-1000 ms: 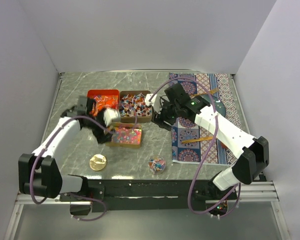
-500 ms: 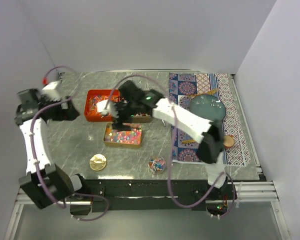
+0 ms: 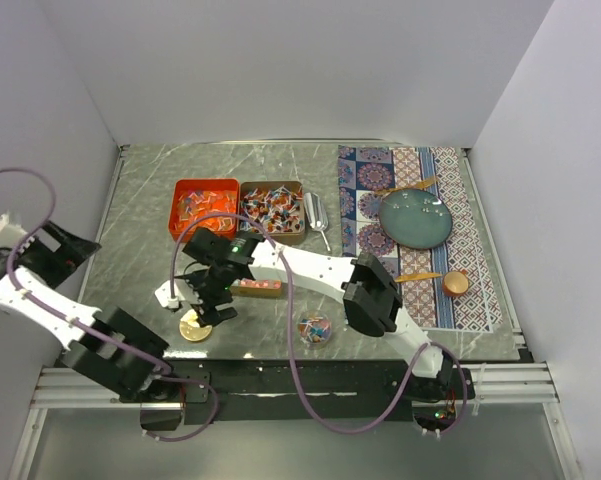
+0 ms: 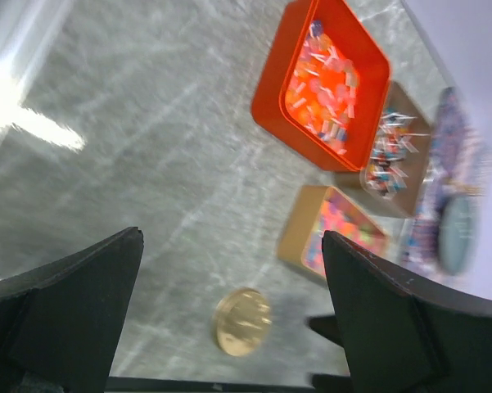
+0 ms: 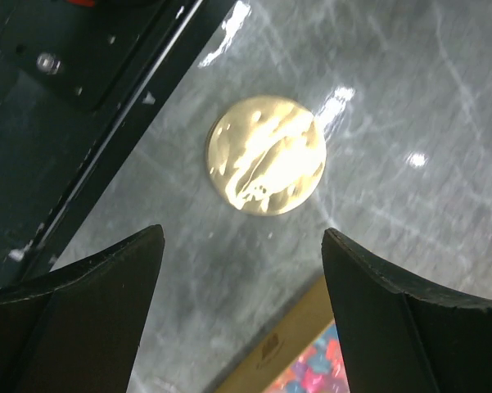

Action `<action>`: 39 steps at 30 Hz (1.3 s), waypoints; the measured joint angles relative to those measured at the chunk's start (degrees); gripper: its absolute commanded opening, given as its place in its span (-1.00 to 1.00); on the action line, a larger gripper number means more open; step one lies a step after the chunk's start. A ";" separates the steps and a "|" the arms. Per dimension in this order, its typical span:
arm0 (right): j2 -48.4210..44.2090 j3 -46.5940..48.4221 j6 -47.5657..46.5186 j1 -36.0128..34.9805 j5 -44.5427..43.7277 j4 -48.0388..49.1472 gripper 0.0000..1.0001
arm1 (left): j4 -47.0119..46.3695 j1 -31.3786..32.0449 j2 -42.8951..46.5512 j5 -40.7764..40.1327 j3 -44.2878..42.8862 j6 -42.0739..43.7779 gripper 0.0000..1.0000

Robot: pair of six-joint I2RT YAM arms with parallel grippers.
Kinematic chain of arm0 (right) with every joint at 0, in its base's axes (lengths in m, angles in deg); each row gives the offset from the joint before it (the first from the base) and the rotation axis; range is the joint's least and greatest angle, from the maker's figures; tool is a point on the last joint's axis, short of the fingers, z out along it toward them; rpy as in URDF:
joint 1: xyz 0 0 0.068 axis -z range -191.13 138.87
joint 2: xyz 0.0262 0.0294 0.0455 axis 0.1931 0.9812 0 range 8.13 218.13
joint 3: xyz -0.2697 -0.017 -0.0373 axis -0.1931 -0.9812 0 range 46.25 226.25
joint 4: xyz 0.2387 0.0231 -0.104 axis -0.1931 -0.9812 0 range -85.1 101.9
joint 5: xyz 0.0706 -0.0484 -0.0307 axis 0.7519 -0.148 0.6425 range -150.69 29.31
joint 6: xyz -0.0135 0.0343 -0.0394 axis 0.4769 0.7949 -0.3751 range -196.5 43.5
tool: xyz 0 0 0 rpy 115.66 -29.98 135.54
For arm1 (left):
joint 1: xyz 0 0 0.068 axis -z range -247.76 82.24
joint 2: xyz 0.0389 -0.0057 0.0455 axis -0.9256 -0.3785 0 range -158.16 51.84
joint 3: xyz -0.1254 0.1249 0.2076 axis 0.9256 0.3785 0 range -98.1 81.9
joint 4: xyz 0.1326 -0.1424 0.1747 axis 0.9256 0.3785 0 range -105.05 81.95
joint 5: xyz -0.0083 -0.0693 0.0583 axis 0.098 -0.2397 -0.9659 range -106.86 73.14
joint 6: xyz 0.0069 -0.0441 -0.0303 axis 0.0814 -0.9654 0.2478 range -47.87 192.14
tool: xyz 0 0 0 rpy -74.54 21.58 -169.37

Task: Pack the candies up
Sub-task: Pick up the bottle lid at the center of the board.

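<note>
right gripper [image 5: 241, 246] hangs spread and empty over the gold lid [image 5: 267, 155]; left gripper [image 4: 229, 246] is spread too (off at far left). candies [image 3: 271, 209] sit in the open tins [image 3: 206, 183]. lid-fetching step, i judge: next, descend squarely and pinch its edge.

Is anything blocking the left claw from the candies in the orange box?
No. Only bare table lies between the open left gripper and the candies in the orange tin, which has no lid on.
</note>
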 measured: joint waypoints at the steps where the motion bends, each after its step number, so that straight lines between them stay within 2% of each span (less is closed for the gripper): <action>1: 0.35 0.00 0.31 -0.15 0.09 1.20 0.71 | 1.29 -1.29 -1.77 1.44 -0.09 0.24 0.95; 6: 3.30 0.15 2.08 -0.87 -0.02 6.03 0.76 | 5.79 -4.09 -7.67 4.83 -2.19 2.14 0.94; 15: 10.95 4.11 5.64 -1.55 -1.07 9.20 0.99 | 9.29 -4.31 -7.93 6.32 -7.30 4.02 0.94; 39: 12.59 4.02 5.20 -3.30 -2.16 8.98 1.00 | 12.92 -4.35 -7.50 7.26 -7.67 9.84 0.94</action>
